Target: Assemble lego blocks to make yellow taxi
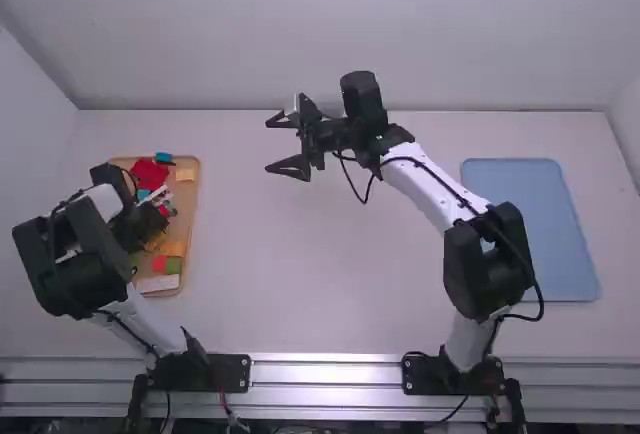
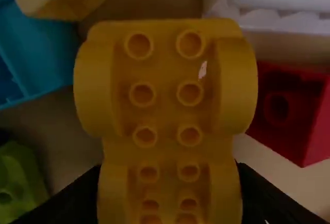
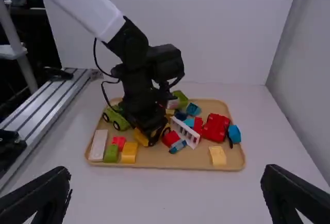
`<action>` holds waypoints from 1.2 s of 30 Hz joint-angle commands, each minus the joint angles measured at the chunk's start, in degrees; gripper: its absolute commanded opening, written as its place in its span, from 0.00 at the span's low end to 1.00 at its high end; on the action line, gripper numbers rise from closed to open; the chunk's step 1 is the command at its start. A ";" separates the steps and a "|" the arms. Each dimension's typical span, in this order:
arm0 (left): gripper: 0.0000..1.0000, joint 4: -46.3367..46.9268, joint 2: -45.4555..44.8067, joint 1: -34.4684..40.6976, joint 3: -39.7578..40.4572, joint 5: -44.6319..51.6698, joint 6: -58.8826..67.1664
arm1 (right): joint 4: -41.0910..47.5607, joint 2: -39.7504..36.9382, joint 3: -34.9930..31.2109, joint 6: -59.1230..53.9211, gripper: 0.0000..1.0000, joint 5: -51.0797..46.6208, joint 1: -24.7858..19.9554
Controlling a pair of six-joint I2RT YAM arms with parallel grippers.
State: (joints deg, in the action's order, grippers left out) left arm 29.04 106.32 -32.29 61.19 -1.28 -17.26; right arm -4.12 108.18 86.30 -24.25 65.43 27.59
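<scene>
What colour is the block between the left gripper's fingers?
The block is deep yellow, clearest in the left wrist view.

From my side, at a distance, I look with care at the three views, and I am not able to read any text, label, brand, number or sign.

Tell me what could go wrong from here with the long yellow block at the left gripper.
The long yellow block could snag or shove the red block and the bright blue block packed close beside it in the tray.
It might slip or twist, since the left gripper seems to pinch only its sides.
The right gripper hangs open away from the tray, so probably couldn't steady it.
</scene>
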 commanded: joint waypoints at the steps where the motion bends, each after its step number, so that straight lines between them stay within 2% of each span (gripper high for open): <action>1: 0.55 -0.50 0.59 0.35 -1.64 0.44 0.46 | -0.17 -2.23 1.81 0.28 0.99 0.13 0.20; 3: 0.50 -0.07 0.57 0.37 -1.09 0.39 1.16 | -0.15 -2.23 1.81 0.26 0.99 0.13 0.22; 4: 0.45 0.92 0.57 0.37 -0.13 0.42 2.08 | -0.17 -2.23 1.81 0.26 0.99 0.13 0.22; 5: 0.35 3.30 0.28 0.37 1.75 0.37 2.78 | -0.15 -2.23 1.81 0.31 0.99 0.15 0.22; 8: 0.27 9.57 -1.99 0.46 5.84 0.39 2.78 | -0.17 -2.23 1.81 0.48 0.99 0.35 -0.48; 11: 0.24 12.61 -4.63 0.57 7.69 1.07 5.01 | 0.04 -2.36 1.81 0.72 0.99 0.79 -1.22; 15: 0.26 12.92 -10.32 4.57 7.43 9.75 17.62 | 0.07 -3.23 1.81 5.05 0.99 0.74 -3.39; 19: 0.12 12.94 -12.50 11.56 6.62 10.75 24.13 | 0.66 -3.85 1.81 4.90 0.99 1.99 -5.35; 20: 0.11 12.94 -12.46 17.09 6.60 9.38 28.87 | 1.22 -4.37 1.81 4.72 0.99 3.34 -6.29; 22: 0.10 12.81 -12.46 20.31 6.45 9.20 31.10 | 1.62 -4.68 1.81 4.76 0.99 3.69 -6.82; 25: 0.12 12.09 -12.35 33.86 5.49 10.14 42.99 | 1.95 -5.64 1.81 4.96 0.99 4.04 -8.44; 26: 0.12 12.11 -12.35 34.42 5.46 10.16 43.60 | 1.95 -5.68 1.81 4.96 0.99 4.07 -8.50; 32: 0.33 12.09 -11.37 52.39 3.39 11.45 59.63 | 1.49 -7.61 1.81 4.96 0.99 12.35 -11.61; 36: 0.29 11.34 -9.40 59.23 2.47 10.34 62.95 | 1.84 -8.13 1.81 4.96 0.99 15.21 -13.60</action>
State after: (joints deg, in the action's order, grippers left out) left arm 40.56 95.07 24.84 64.55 9.61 39.46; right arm -2.37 102.21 86.30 -19.68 76.09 15.14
